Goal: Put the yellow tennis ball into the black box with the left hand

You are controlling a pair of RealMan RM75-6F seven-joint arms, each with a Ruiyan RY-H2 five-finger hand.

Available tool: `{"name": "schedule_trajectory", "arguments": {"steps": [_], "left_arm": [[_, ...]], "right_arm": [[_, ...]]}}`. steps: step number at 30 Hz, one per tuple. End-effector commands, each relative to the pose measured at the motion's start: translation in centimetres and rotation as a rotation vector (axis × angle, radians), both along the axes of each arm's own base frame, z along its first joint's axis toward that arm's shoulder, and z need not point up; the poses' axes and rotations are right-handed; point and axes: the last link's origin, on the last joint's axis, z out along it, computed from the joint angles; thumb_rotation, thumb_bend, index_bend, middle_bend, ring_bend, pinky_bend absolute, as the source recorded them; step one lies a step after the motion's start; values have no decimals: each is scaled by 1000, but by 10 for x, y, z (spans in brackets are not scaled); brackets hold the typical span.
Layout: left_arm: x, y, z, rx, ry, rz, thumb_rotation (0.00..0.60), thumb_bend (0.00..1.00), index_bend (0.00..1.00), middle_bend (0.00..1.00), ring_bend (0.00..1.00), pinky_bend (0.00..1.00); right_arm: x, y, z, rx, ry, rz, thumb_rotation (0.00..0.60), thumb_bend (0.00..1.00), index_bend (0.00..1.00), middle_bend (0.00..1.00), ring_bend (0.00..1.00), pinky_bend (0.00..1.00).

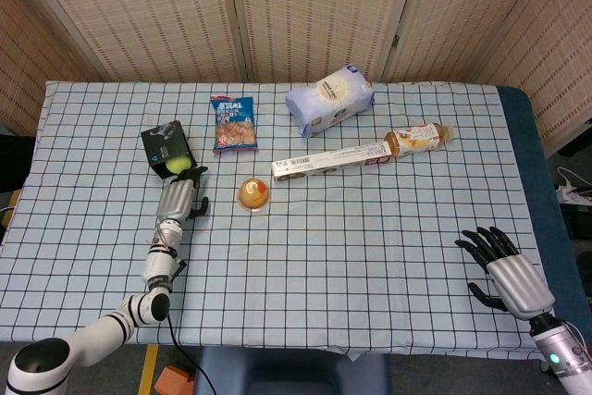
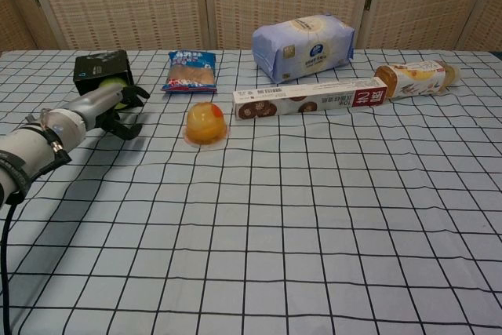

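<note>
The yellow tennis ball (image 1: 178, 166) (image 2: 110, 85) lies at the near edge of the black box (image 1: 165, 141) (image 2: 100, 67), on the table's left side. My left hand (image 1: 179, 196) (image 2: 100, 107) is right in front of the ball, its dark fingers (image 2: 133, 95) spread apart beside it. I cannot tell whether the ball rests inside the box or against its rim. My right hand (image 1: 504, 267) lies open near the table's front right corner, far from both, and shows only in the head view.
An orange jelly cup (image 1: 253, 193) (image 2: 205, 123) sits just right of the left hand. Behind it are a blue snack bag (image 1: 232, 123), a long biscuit box (image 1: 331, 161), a white-blue pack (image 1: 329, 97) and a wrapped roll (image 1: 418, 138).
</note>
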Motion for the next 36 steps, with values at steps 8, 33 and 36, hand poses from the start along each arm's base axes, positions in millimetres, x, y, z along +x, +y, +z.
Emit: {"name": "schedule_trajectory", "arguments": {"steps": [8, 33, 36], "left_arm": [[2, 2, 6, 6, 22, -19, 600, 476, 131, 126, 66, 185], [-7, -26, 40, 33, 34, -103, 600, 474, 162, 130, 49, 186], [-9, -41, 53, 49, 38, -138, 600, 475, 215, 158, 75, 202]], "right_arm": [[0, 0, 0, 1, 1, -1, 600, 268, 157, 77, 0, 21], [1, 2, -1, 3, 2, 10, 600, 269, 157, 77, 0, 21], [2, 2, 0, 0, 0, 11, 600, 269, 157, 77, 0, 21]]}}
